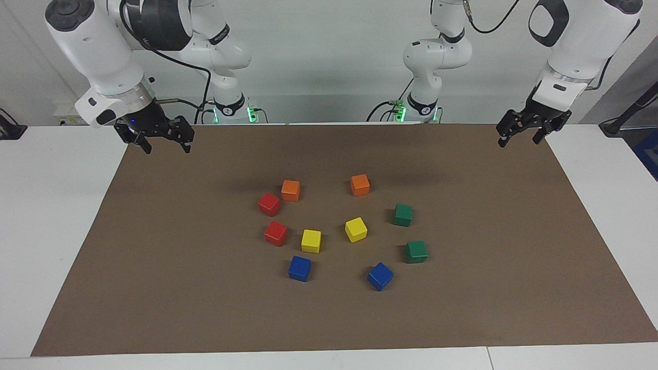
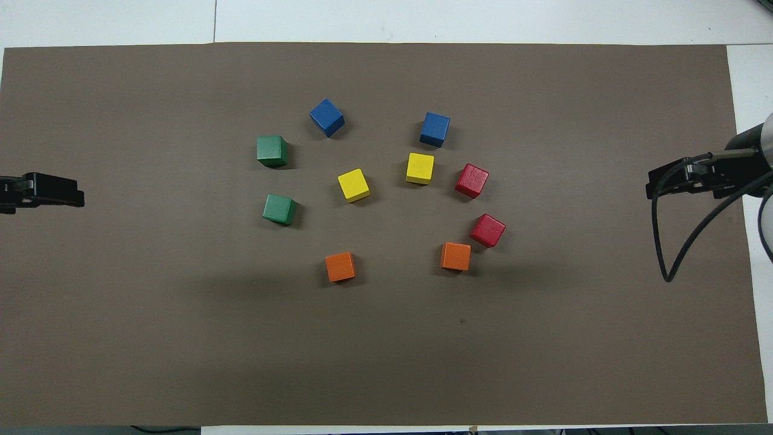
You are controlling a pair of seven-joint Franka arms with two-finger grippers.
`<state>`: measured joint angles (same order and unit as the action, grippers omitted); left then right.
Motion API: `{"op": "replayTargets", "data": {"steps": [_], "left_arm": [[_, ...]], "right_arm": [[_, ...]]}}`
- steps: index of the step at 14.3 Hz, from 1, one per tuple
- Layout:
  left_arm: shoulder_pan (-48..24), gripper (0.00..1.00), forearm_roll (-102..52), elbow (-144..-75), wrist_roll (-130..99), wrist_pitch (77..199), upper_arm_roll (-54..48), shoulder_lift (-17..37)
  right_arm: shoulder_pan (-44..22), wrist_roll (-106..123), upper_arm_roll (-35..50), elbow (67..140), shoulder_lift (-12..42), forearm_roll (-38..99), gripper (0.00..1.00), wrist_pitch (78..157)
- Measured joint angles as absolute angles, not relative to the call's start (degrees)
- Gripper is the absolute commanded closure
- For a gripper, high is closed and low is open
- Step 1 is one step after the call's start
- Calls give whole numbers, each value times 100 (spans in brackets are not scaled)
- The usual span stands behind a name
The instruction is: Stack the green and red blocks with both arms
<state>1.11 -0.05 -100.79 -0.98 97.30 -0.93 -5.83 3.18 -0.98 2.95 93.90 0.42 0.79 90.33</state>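
Brown mat on tabletop (image 1: 46, 216): green blocks (image 1: 403, 215) w/ red blocks (image 1: 269, 204) unstacked; left pincer (image 1: 520, 133) & right pincer (image 1: 163, 141) released, parked apart, leaving room.

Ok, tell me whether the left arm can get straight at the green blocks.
Probably yes: the left gripper hangs open at their end of the mat, and both green blocks stand apart, uncovered.

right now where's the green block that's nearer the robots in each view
Facing view: the nearer green block sits toward the left arm's end of the cluster, above the other green block, beside a yellow block.
Overhead view: it is the lower green block, below the other one, beside that yellow block.
Shared landmark: the orange block just nearer the robots.
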Motion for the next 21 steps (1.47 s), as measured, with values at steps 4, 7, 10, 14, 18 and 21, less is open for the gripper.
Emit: {"op": "replayTargets", "data": {"steps": [4, 7, 10, 14, 18, 21], "left_arm": [[114, 0, -3, -10079, -98, 9732, -93, -583], [114, 0, -3, -10090, -91, 9732, -96, -584], [-33, 0, -6, -10300, -56, 9963, -170, -588], [-683, 0, -116, -10977, -83, 10873, -226, -496], [-1236, 0, -287, -11211, -86, 11693, -246, 194], [-1585, 0, -360, -11221, -108, 12227, -251, 704]], "right_arm": [[317, -98, 296, 9395, 42, 79, 0, 9033], [228, -347, 331, 9524, 40, 82, 0, 9159], [-218, -994, 373, 9862, 28, 84, 0, 9721], [-898, -1911, 404, 10485, 26, 82, 0, 10636], [-1262, -2688, 404, 11019, 161, 84, 2, 11319], [-1398, -3353, 404, 11229, 324, 84, 2, 11595]]}}
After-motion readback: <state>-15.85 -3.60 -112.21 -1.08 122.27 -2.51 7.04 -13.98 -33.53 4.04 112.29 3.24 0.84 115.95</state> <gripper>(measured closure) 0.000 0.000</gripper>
